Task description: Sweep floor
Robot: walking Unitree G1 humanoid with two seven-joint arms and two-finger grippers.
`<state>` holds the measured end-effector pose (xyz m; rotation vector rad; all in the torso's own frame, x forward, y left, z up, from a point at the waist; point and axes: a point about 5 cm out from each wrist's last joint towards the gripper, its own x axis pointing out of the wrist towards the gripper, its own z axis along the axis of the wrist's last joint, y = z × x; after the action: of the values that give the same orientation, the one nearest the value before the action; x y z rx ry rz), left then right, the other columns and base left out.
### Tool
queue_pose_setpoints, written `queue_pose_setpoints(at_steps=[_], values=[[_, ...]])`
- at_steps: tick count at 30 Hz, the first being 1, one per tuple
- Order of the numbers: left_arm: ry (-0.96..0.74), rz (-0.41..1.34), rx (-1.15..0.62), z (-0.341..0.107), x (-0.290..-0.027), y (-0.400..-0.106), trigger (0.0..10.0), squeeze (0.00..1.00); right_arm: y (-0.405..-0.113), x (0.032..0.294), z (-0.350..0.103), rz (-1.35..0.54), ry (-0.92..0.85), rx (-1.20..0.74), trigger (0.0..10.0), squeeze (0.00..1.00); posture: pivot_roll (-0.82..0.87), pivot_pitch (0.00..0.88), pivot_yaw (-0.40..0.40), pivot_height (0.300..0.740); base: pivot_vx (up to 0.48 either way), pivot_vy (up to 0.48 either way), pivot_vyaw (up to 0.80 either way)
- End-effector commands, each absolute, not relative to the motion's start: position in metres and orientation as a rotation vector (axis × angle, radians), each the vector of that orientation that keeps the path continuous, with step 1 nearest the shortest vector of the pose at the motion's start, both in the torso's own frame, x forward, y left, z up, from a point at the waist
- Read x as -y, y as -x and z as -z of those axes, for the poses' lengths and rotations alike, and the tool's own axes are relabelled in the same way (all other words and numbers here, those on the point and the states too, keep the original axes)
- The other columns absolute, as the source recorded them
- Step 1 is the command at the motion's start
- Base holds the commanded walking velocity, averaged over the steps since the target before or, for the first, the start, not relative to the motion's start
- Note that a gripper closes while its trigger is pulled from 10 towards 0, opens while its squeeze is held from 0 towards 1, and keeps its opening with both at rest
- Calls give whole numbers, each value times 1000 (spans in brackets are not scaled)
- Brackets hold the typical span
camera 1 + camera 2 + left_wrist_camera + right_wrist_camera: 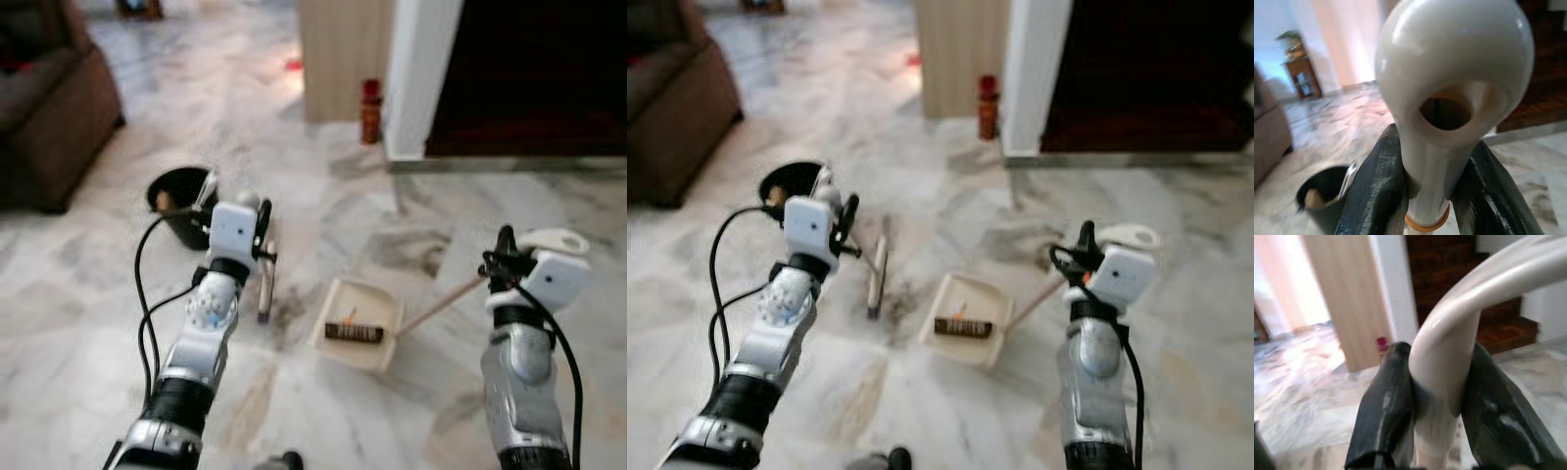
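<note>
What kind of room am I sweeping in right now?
Most likely a home living area: polished marble-look floor tiles, a brown sofa on the left, and dark wooden stairs beyond a white pillar.

Dark object in dustpan [359, 323] too small to identify. Bin [181, 203] contents unclear, partly hidden behind left gripper [261, 227]. Sofa [44, 108] cut off at frame edge.

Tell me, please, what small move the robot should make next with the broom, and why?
Probably draw the broom, clamped in the left gripper, a short way toward the dustpan, which the right gripper holds by its handle. The broom head rests on the floor beside the pan's open edge, and only a dark piece and a small orange bit lie inside so far.
</note>
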<state>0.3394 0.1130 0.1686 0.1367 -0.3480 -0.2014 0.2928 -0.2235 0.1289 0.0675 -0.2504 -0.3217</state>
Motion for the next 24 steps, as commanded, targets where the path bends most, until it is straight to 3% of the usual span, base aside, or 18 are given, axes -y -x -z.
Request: queue_pose_setpoints(at_steps=[1,14,24], values=[[-149,189,405,-180,-118,-338,10000,0,-293,219,-141,308,-69,312,10000,0,48,115,18,740,0,0,800],[-142,200,403,-179,-116,-335,10000,0,-295,219,-143,299,-67,320,10000,0,47,94,16,740,0,0,800],[-134,188,384,-176,-117,-336,10000,0,-295,223,-142,309,-93,307,10000,0,39,114,10,740,0,0,0]])
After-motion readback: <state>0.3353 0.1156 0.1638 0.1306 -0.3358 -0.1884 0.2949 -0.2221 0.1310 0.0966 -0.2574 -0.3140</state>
